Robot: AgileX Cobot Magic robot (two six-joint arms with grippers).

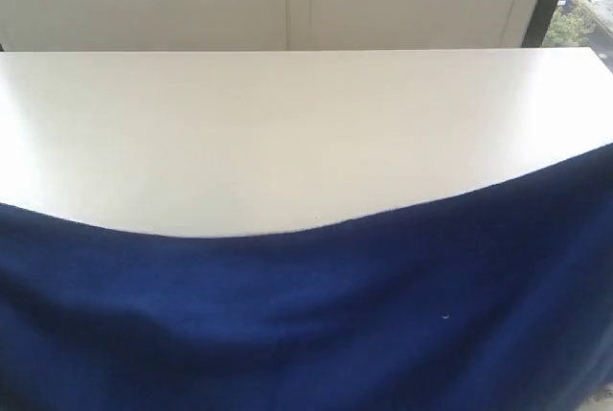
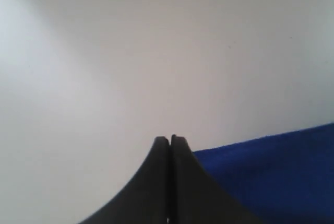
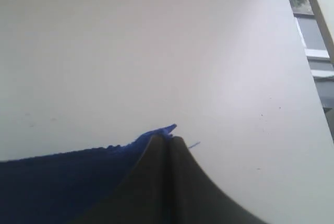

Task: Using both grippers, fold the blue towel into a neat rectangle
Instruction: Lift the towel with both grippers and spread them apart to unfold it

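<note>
Towel (image 1: 306, 325): lifted clear across the near part of the exterior view. Its upper edge sags in the middle and rises to both sides, higher on the right.
Table (image 1: 287, 133): bare white top lying beyond that edge.
Left tool (image 2: 170, 139): clenched. The towel edge runs in against its side and the pinch itself is hidden, but the raised left end suggests a grip.
Right tool (image 3: 168, 139): clenched on the towel, with a blue corner tip poking out past the jaws.
Long axis: runs side to side, from one tool to the other.
Nearer arm: neither, as each holds its own end.
Key relation: the table lies ahead of the held edge, so the fold probably calls for both ends to travel together and level.
</note>
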